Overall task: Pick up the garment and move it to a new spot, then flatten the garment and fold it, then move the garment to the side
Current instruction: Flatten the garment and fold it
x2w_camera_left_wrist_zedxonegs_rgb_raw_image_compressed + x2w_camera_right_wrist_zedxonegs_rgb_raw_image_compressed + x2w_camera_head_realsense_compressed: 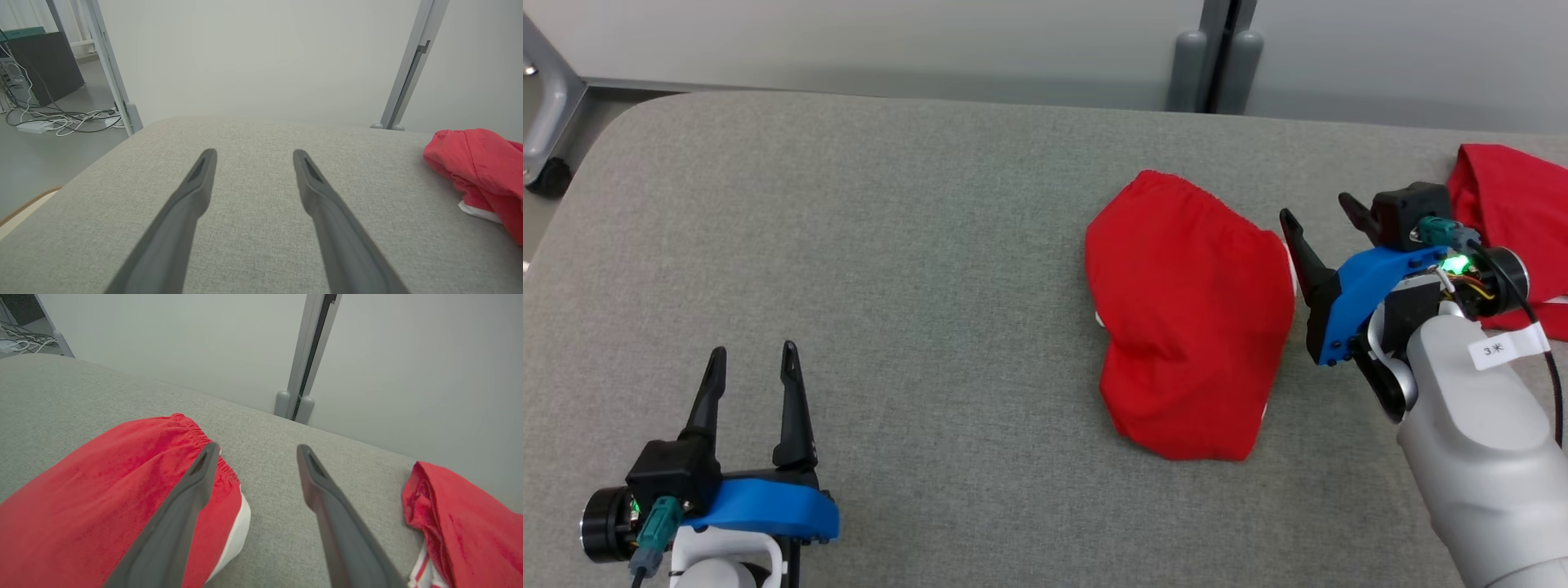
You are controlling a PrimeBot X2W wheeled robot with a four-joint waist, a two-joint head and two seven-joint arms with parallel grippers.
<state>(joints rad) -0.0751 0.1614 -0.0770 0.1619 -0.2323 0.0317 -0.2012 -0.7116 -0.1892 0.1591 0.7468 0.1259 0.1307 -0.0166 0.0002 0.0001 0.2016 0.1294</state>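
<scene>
Red garment (1188,327) lies loosely bunched up on the desk (849,245). Right end effector (1315,208) spread, empty, just beside its right edge. Left end effector (753,349) spread, well apart. Looks like the flattening step; next needs an edge pinch.

— What is underneath?
— A grey fabric-covered table (890,269) with a rounded corner.
— And behind it?
— Pale wall panels (849,41), a grey metal post (1215,33), and white cables (69,120) lying on the floor (24,163).

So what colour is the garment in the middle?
The garment is red with white edging, clearest in the right wrist view.
</scene>
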